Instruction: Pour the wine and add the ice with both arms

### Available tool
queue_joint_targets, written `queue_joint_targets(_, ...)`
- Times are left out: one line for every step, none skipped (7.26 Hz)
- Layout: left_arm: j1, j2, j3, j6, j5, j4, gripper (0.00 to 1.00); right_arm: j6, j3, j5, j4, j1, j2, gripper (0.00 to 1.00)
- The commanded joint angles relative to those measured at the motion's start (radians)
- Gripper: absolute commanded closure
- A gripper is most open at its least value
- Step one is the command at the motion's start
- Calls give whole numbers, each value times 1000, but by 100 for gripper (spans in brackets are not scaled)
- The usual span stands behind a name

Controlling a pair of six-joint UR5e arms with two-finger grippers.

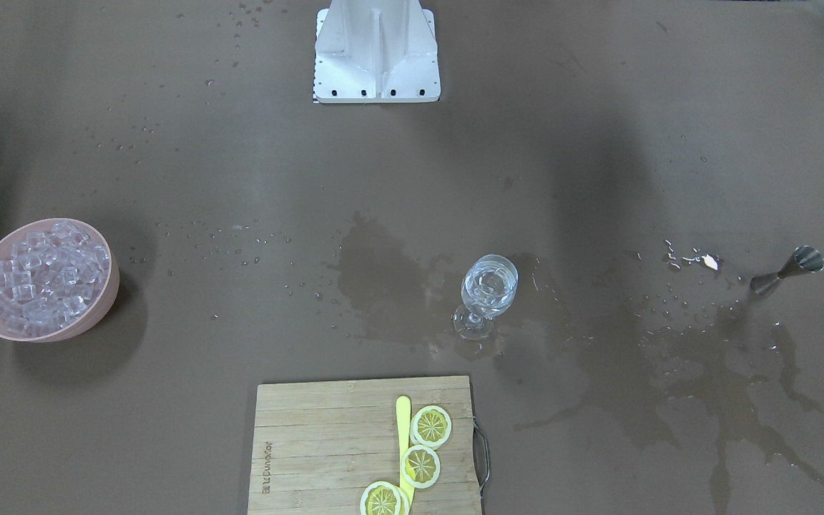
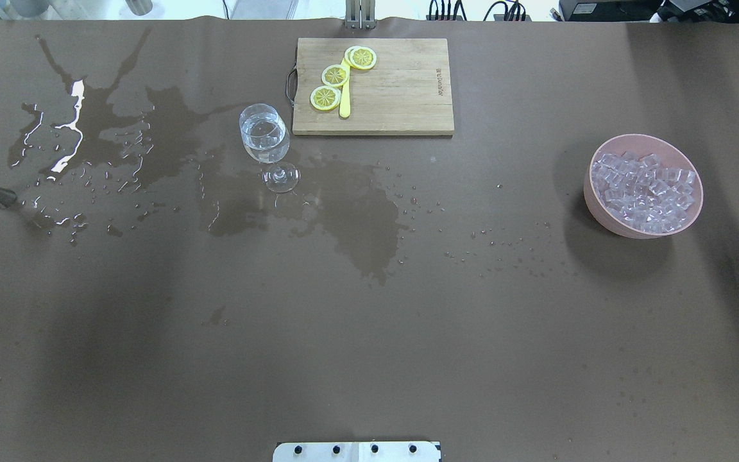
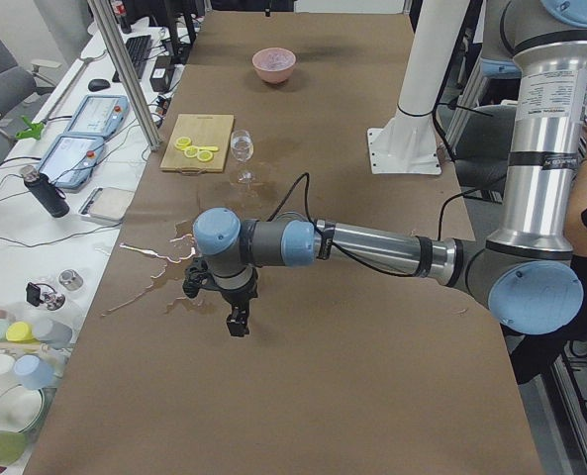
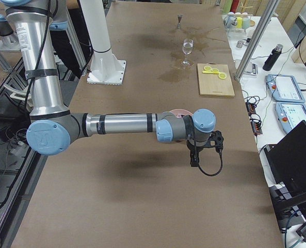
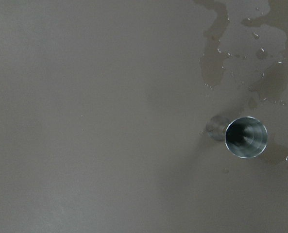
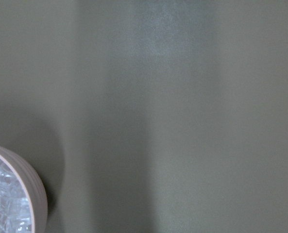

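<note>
A wine glass (image 1: 489, 286) stands upright mid-table with a little clear wine in its bowl; it also shows in the overhead view (image 2: 265, 138). Ice cubes (image 1: 40, 279) fill a pink bowl (image 1: 103, 304), which also shows in the overhead view (image 2: 600, 215). A steel jigger (image 1: 787, 270) stands upright, seen from above in the left wrist view (image 5: 245, 137). My left gripper (image 3: 236, 322) hangs high over the table near the jigger. My right gripper (image 4: 194, 161) hangs high beside the bowl. I cannot tell whether either is open or shut.
A wooden cutting board (image 2: 401, 96) with four lemon slices (image 2: 335, 75) and a yellow stick lies just beyond the glass. Wet spill patches (image 2: 356, 212) spread around the glass and jigger. A white stand (image 1: 376, 54) sits at the robot's side.
</note>
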Motion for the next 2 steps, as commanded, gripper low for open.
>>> queue_joint_targets(-11, 1, 12, 19, -27, -1, 3, -5, -3, 6, -7, -3, 2, 0)
queue_joint_targets(-11, -4, 17, 19, -76, -4, 3, -5, -3, 6, -7, -5, 2, 0)
